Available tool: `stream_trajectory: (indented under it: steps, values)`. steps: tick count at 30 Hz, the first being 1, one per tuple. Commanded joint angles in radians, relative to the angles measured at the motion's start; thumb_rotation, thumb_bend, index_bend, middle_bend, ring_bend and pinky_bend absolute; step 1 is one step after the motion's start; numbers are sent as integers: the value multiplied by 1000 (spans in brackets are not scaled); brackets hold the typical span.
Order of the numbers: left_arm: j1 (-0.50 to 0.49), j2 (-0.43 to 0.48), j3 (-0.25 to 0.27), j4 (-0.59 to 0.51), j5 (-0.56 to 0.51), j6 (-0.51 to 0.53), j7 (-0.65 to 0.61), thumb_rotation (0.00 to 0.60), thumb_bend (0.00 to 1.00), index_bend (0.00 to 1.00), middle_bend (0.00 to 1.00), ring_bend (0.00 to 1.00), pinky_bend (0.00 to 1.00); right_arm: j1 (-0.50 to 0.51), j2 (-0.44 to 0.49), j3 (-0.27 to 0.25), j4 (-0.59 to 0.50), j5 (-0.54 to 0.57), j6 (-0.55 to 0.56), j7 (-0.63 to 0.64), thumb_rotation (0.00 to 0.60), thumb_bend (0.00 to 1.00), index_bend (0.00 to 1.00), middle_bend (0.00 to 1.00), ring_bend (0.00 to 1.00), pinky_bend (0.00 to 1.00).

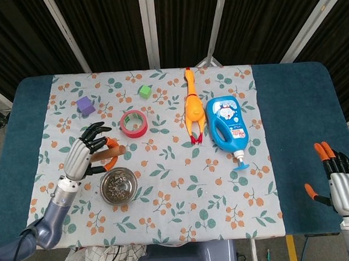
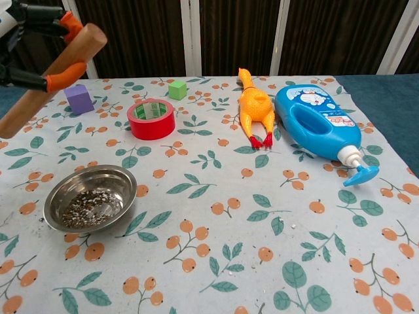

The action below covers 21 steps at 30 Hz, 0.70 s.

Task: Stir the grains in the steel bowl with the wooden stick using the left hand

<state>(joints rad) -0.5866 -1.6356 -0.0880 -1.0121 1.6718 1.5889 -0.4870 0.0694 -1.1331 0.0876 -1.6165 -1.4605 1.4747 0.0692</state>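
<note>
A: Fingers (image 1: 97, 133) of the left hand (image 1: 82, 156) wrap the wooden stick (image 2: 49, 79), which tilts steeply and hangs in the air beside the steel bowl (image 2: 124, 183), on its purple-cube side, clear of the rim.

B: And the grains (image 2: 90, 207)?

A: Lying in the bottom of the bowl, with a few stray specks on the cloth by its rim. No stick tip among them now.

B: So which step is this?

A: I judge it a lifted phase. The stick is out of the bowl, so either the stirring is over or it needs re-entry. From these views alone I can't settle which.

B: If it goes back in?

A: The hand would need to bring the stick nearer upright and carry its lower end over the bowl, then lower it into the grains without knocking the rim, since the bowl looks light enough to slide.

B: The right hand (image 1: 340, 182)?

A: Far from the bowl, off the floral cloth, fingers apart and holding nothing.
</note>
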Motion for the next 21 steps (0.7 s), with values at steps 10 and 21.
stream_trajectory:
  steps: [10,21]
  values:
    - [63,113,128,200,5,-157,127,600,879,624,725,257,167,-1,-1,1,-8,7,-1,-11,600,320,0,0,0,0]
    - [66,95,118,339,-16,-186,154,600,877,624,725,258,167,-3,0,1,-9,9,0,-11,600,320,0,0,0,0]
